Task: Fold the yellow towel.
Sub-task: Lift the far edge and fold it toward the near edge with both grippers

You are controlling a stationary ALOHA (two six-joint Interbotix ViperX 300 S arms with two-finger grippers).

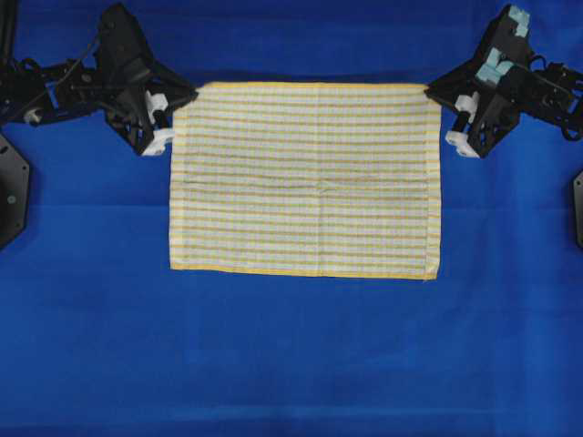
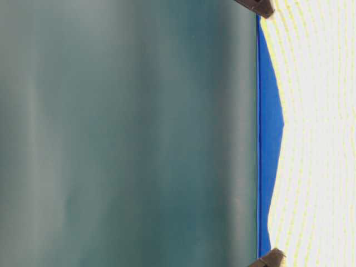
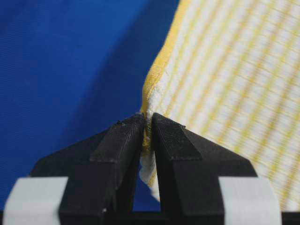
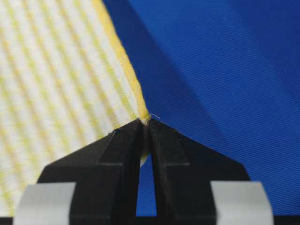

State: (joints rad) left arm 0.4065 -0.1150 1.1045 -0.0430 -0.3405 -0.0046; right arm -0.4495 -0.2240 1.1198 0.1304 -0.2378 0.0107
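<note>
The yellow towel is spread out as a rectangle over the blue table, its near edge lying flat. My left gripper is shut on the far left corner. My right gripper is shut on the far right corner. In the left wrist view the black fingertips pinch the yellow hem, and the checked cloth stretches away to the right. The right wrist view has that gripper clamped on the very tip of the corner, with the towel running off to the left. In the table-level view the towel sags between both held corners.
The blue table covering extends all round the towel. Black arm bases stand at the left edge and right edge. Both arms reach in from the far corners.
</note>
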